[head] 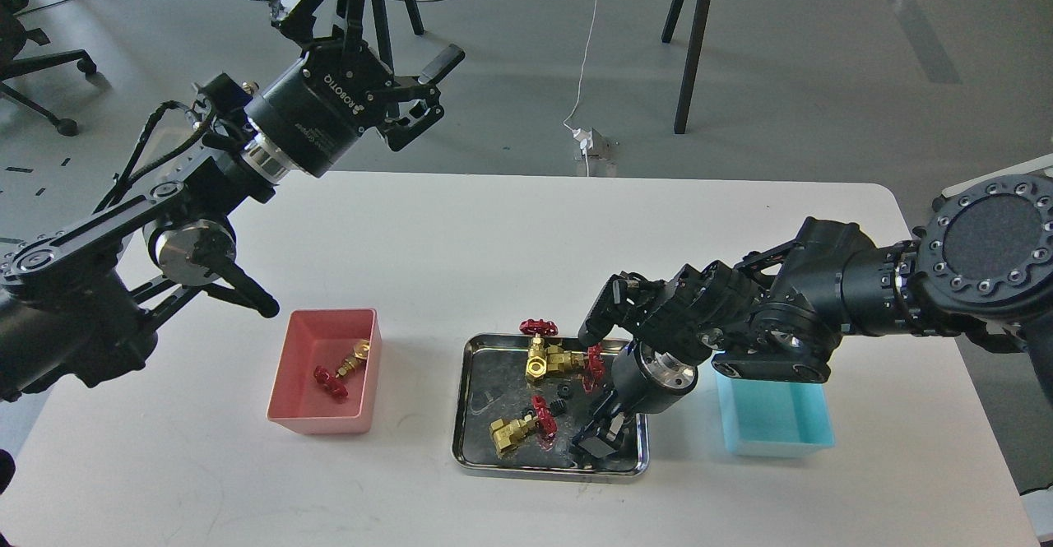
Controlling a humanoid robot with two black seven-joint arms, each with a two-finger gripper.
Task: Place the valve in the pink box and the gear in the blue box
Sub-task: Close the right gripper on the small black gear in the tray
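Now one valve (340, 368) inside pink box (298, 416); left tool (387, 37) spread wide, right tool (599, 438) unreadable.

White table (461, 234). Steel tray (470, 456) at centre front, holding joined brass valve pair (553, 358) with two red wheels, plus longer brass valve (517, 432). White power strip (588, 140) on grey floor.

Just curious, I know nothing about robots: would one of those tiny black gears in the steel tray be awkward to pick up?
Probably. The gear looks tiny and flat, so wide jaws may fumble it. It likely weighs little, and may skid on the shiny steel tray.
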